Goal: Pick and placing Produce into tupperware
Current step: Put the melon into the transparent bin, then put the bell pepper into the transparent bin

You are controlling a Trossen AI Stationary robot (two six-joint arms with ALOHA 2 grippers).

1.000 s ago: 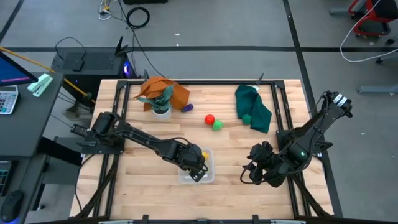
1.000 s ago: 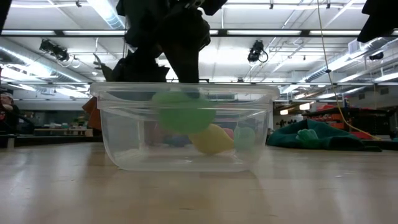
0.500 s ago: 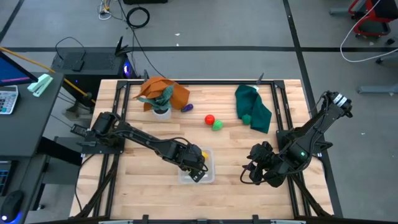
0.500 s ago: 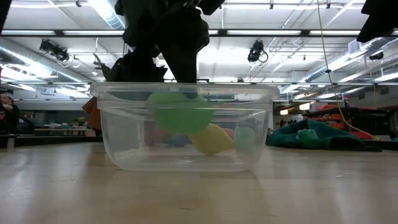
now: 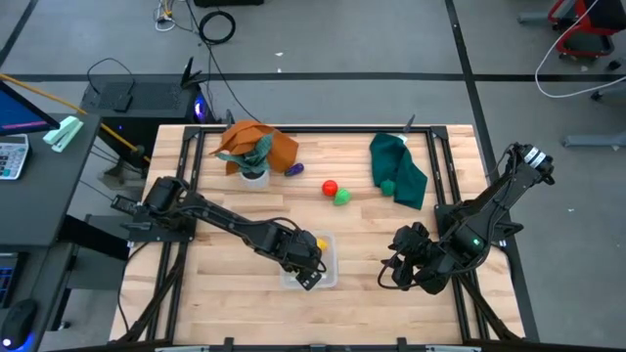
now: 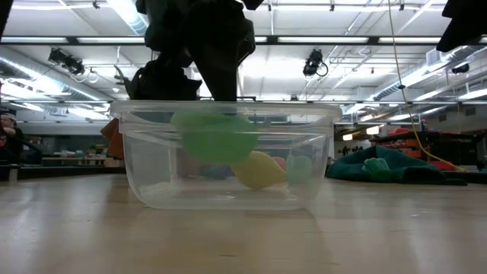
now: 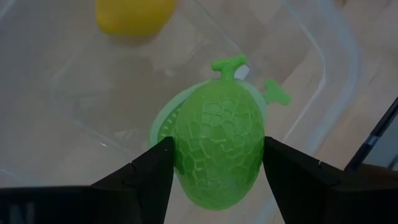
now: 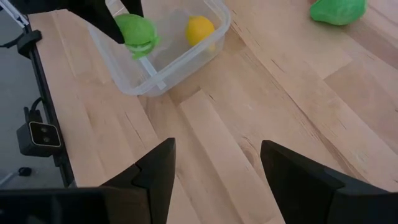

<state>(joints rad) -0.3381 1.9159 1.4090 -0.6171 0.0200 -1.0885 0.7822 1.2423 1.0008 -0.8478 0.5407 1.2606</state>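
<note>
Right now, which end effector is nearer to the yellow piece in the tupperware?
Left. The left end effector hangs over the tupperware, gripping a green melon just beside the yellow piece. The right end effector waits open over bare table, well off to the container's side.

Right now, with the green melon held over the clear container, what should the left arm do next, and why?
Probably open the left gripper: the bumpy green toy melon sits between its fingers, already inside the clear plastic tupperware, beside the yellow toy fruit.
</note>
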